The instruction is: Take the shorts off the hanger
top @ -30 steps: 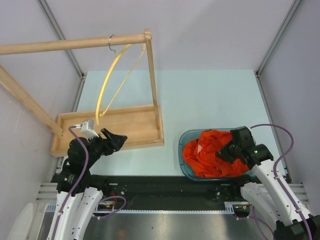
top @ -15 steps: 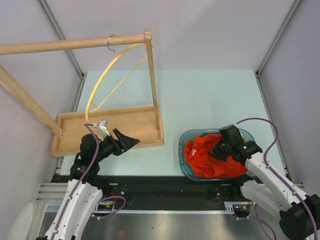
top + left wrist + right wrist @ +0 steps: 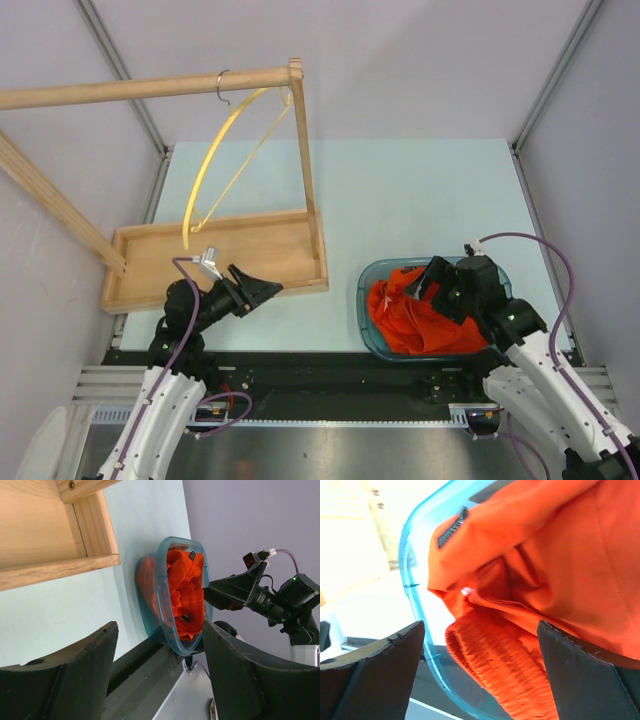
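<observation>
Shorts (image 3: 425,320) in teal tub (image 3: 361,298), tag (image 3: 452,527) unreadable | left gripper (image 3: 159,630) jaws apart | right gripper (image 3: 480,625) jaws wide apart

Top camera looks down at a slant; both close wrist cameras share the teal tub (image 3: 159,580).

Rail (image 3: 140,88): round wooden bar, joined to the post top.
Post (image 3: 305,170): wooden upright at the tray's right end.
Tray (image 3: 250,250): shallow wooden box, table's left side.
Tub (image 3: 361,295): translucent teal, right of the tray, apart.
Table (image 3: 420,190): pale blue-green top.
</observation>
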{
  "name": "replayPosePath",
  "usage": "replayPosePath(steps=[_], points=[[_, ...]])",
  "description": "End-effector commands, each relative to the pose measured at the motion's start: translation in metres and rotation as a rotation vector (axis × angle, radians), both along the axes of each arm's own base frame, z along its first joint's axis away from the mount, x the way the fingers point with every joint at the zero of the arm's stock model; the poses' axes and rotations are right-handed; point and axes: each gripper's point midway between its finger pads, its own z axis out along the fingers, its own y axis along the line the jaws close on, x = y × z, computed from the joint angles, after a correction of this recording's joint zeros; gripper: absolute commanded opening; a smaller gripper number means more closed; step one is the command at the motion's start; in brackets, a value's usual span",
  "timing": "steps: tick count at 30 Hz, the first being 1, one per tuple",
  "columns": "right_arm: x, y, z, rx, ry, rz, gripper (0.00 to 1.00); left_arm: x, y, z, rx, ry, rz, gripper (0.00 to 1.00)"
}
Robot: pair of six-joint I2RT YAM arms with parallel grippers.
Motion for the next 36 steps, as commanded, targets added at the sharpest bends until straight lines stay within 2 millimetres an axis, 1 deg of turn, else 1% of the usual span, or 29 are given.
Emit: replayPosePath(steps=[1,3,5,6,8,11,12,13,14,15,16,18,19,20,21,22,24,25,26,27,29,31,32,33,34,35,36], points=[[0.000,0.007,0.023,0.022,-0.080,0.083,1.00,-0.003,-0.007,0.012,-0.026,-0.046,-0.051,0.73],[0.000,0.004,0.030,0.010,-0.095,0.078,1.00,-0.004,-0.006,0.010,-0.016,-0.043,-0.047,0.73],[-0.003,-0.004,0.039,-0.018,-0.096,0.055,1.00,-0.003,-0.007,0.010,-0.020,-0.044,-0.046,0.74],[-0.006,-0.007,0.039,-0.027,-0.092,0.053,1.00,-0.002,-0.007,0.012,-0.024,-0.047,-0.050,0.74],[-0.007,-0.003,0.045,-0.016,-0.123,0.090,1.00,0.000,-0.009,0.014,-0.025,-0.057,-0.061,0.74],[-0.007,0.016,0.065,0.057,-0.211,0.200,1.00,0.001,-0.013,0.015,-0.028,-0.045,-0.082,0.74],[-0.010,0.032,0.081,0.126,-0.264,0.282,1.00,-0.001,-0.015,0.017,-0.028,-0.050,-0.098,0.74],[-0.012,0.039,0.087,0.146,-0.294,0.328,1.00,0.000,-0.015,0.017,-0.022,-0.060,-0.097,0.74],[-0.012,0.043,0.094,0.154,-0.330,0.360,1.00,-0.001,-0.016,0.017,-0.017,-0.068,-0.095,0.74],[-0.008,0.047,0.102,0.166,-0.373,0.373,1.00,-0.003,-0.018,0.016,-0.018,-0.068,-0.107,0.74],[-0.007,0.050,0.106,0.175,-0.390,0.385,1.00,-0.004,-0.019,0.016,-0.022,-0.064,-0.107,0.74],[-0.007,0.060,0.118,0.226,-0.418,0.416,1.00,-0.010,-0.026,0.022,-0.050,-0.068,-0.131,0.74],[-0.007,0.063,0.121,0.241,-0.423,0.428,1.00,-0.012,-0.029,0.026,-0.059,-0.087,-0.145,0.74],[-0.007,0.067,0.121,0.250,-0.420,0.438,1.00,-0.011,-0.030,0.027,-0.053,-0.097,-0.134,0.74],[-0.004,0.070,0.123,0.253,-0.436,0.445,1.00,-0.015,-0.033,0.026,-0.049,-0.100,-0.152,0.74],[-0.001,0.073,0.118,0.248,-0.419,0.446,1.00,-0.016,-0.035,0.025,-0.045,-0.096,-0.157,0.74],[-0.003,0.080,0.117,0.258,-0.409,0.463,1.00,-0.021,-0.040,0.024,-0.051,-0.080,-0.182,0.74],[-0.003,0.084,0.113,0.259,-0.392,0.476,1.00,-0.023,-0.043,0.023,-0.053,-0.077,-0.200,0.74],[-0.004,0.088,0.112,0.261,-0.394,0.489,1.00,-0.026,-0.045,0.026,-0.055,-0.089,-0.215,0.74],[-0.007,0.095,0.112,0.265,-0.401,0.515,1.00,-0.030,-0.048,0.026,-0.052,-0.096,-0.228,0.75],[-0.008,0.101,0.103,0.246,-0.388,0.532,1.00,-0.032,-0.050,0.024,-0.047,-0.101,-0.234,0.75],[-0.011,0.107,0.100,0.244,-0.387,0.554,1.00,-0.036,-0.053,0.025,-0.057,-0.096,-0.253,0.75],[-0.014,0.110,0.097,0.245,-0.385,0.568,1.00,-0.037,-0.055,0.031,-0.075,-0.119,-0.269,0.75],[-0.014,0.115,0.101,0.263,-0.409,0.587,1.00,-0.040,-0.058,0.034,-0.083,-0.133,-0.287,0.76],[-0.017,0.119,0.101,0.269,-0.413,0.604,1.00,-0.043,-0.060,0.037,-0.089,-0.141,-0.313,0.76],[-0.016,0.123,0.104,0.288,-0.425,0.606,1.00,-0.044,-0.063,0.043,-0.105,-0.163,-0.330,0.76],[-0.020,0.127,0.109,0.315,-0.436,0.632,1.00,-0.047,-0.065,0.047,-0.119,-0.168,-0.353,0.76]])
